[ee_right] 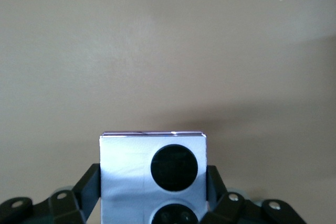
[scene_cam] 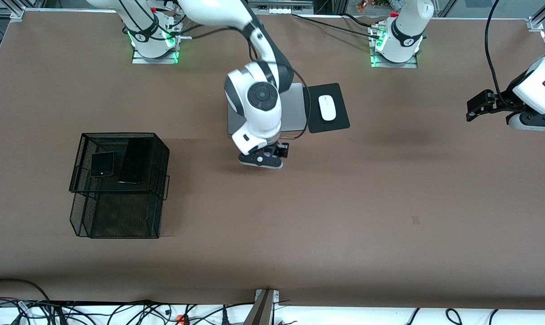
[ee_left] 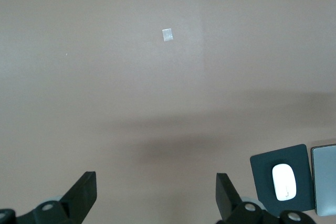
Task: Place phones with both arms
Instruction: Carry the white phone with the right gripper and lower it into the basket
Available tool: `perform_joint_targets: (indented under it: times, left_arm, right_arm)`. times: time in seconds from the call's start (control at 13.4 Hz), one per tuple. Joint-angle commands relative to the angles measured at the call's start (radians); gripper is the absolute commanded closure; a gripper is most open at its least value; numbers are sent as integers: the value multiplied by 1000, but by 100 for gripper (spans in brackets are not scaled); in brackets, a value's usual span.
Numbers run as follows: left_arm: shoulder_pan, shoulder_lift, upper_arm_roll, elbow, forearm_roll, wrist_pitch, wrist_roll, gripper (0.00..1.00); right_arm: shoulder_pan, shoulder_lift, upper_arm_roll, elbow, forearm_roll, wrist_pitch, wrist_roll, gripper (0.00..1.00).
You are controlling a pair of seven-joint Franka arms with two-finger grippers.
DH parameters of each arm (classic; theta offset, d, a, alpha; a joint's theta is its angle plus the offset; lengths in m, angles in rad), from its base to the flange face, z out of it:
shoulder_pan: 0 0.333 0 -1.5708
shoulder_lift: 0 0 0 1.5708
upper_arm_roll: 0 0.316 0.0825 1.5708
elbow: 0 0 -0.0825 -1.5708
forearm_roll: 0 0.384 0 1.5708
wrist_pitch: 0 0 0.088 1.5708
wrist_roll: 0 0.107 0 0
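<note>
Two black phones, the flip phone and the slab, already lay in the basket, while the right gripper gripped the lavender phone over bare table near the laptop, undelivered, and the left gripper waited wide open.

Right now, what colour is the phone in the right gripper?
Lavender-white phone with black lenses; right wrist view shows it best.

Table plain brown. Mesh basket black; flip phone and slab phone in it both black. Square phone lavender-white, two black lenses. Laptop grey. Mouse white, on black pad.
</note>
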Motion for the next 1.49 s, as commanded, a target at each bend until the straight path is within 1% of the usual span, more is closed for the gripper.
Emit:
perform_joint_targets:
  times: [0.0,0.15,0.22,0.52,0.74,0.97,1.12,1.27,1.41]
  left_arm:
    - [-1,-11,-5,2,13,-14,-11,0]
    - [-1,-11,-5,4,13,-14,-11,0]
    - [-1,-13,-5,2,13,-14,-11,0]
    - [-1,-13,-5,4,13,-15,-11,0]
    - [-1,-13,-5,4,13,-15,-11,0]
    - [-1,-13,-5,2,13,-15,-11,0]
    - [-1,-13,-5,2,13,-15,-11,0]
    - [-1,-13,-5,2,13,-15,-11,0]
    - [-1,-13,-5,2,13,-15,-11,0]
  right_arm:
    - [-37,-47,-36,97,19,-184,-66,100]
    - [-98,-108,-33,96,20,-221,-140,100]
    - [-138,-122,-33,96,20,-244,-183,100]
    - [-345,-150,-36,97,20,-331,-458,100]
    - [-472,-152,-39,100,13,-336,-670,100]
    - [-584,-139,-37,100,10,-313,-839,100]
    - [-635,-97,-37,100,10,-252,-911,100]
    - [-670,-37,-34,99,13,-163,-936,100]
    - [-681,17,-31,93,19,-96,-932,100]
